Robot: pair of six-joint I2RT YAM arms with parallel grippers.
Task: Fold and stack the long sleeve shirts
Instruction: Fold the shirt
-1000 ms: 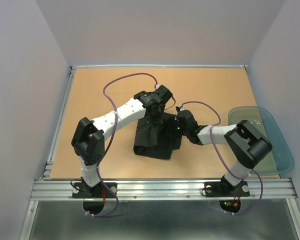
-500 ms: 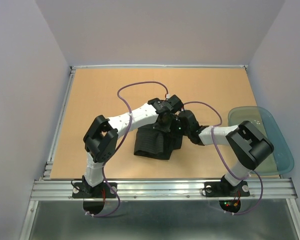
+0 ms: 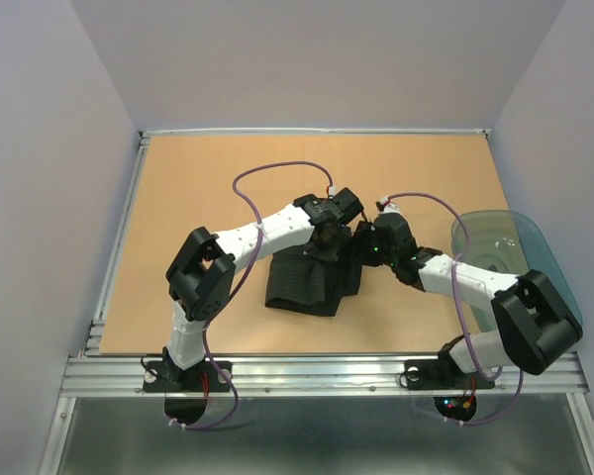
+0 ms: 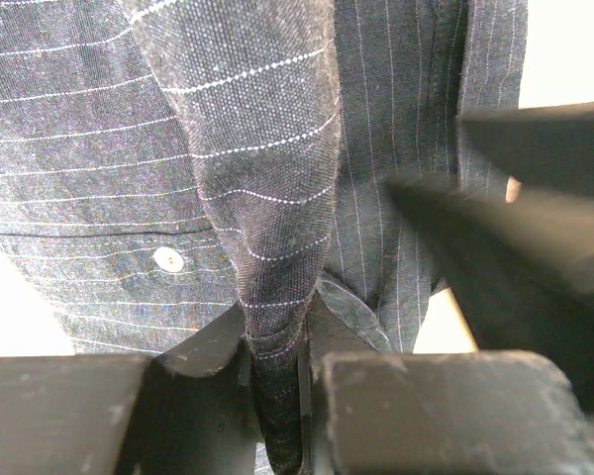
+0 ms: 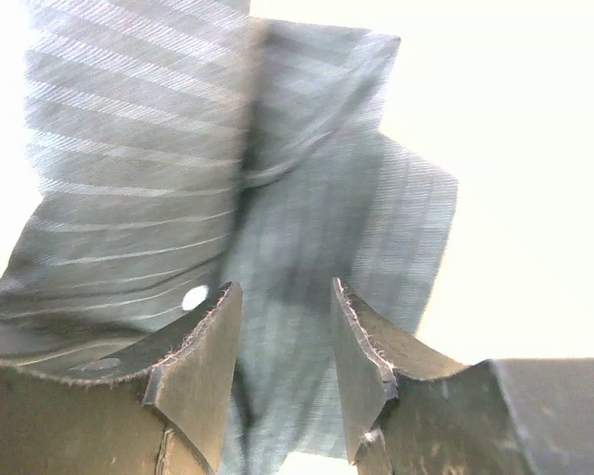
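**A:** What does your left claw (image 4: pixel 274 341) have?

**B:** It is clamped on a narrow fold of the long sleeve shirt (image 3: pixel 302 287). In your left wrist view the pinstriped cloth runs up from between the fingers. A small white button (image 4: pixel 167 259) sits just to the left of that fold.

**A:** And your right claw (image 5: pixel 283 292)?

**B:** Its fingers stand apart. Striped cloth shows through the gap, not pinched.

**A:** Where does the shirt lie?

**B:** It lies folded into a dark block on the bench (image 3: pixel 208 188), a little nearer to you than the middle. Both claws are at its far right corner, close beside each other.

**A:** Anything in your way?

**B:** A translucent teal tub (image 3: pixel 520 237) sits at the bench's right edge, well apart from the shirt. Your right arm's elbow hangs in front of it. Purple cables (image 3: pixel 277 168) loop above both arms.
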